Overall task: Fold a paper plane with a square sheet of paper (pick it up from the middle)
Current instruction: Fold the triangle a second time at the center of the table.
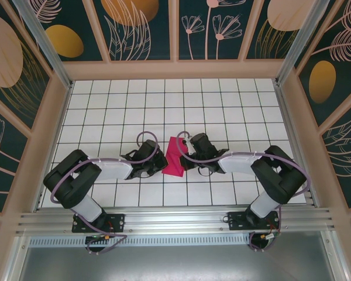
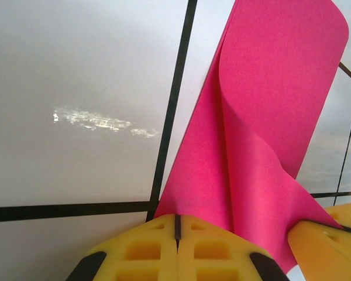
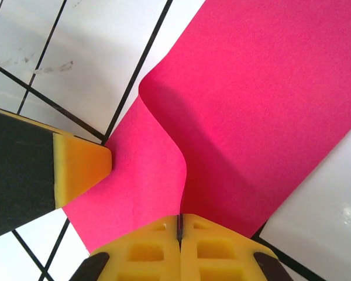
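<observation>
The paper [image 1: 174, 157] lies near the middle of the tabletop [image 1: 234, 99], directly between the two hands. It is already doubled into a narrow strip, with its long axis running from the near side toward the far wall, across the line joining the hands. The left hand [image 1: 161, 167] meets it from the left and the right hand [image 1: 185, 160] from the right. Both are at the sheet, so neither arm is nearer. In the left wrist view the left hand's jaws are closed seam to seam, and the flat lower layer spreads out from under its tips. It looks to be pinching that layer rather than pinning it down, though I cannot be sure. In the right wrist view the right hand's jaws are also closed, and the edge of the upper flap runs straight into their seam, so it appears to hold that flap. The flap bows up in a soft curl and is not creased flat. The next move likely turns on this: the flap is hinged along the strip's long axis, so the right hand would carry it across that axis while the left hand anchors the layer beneath.
</observation>
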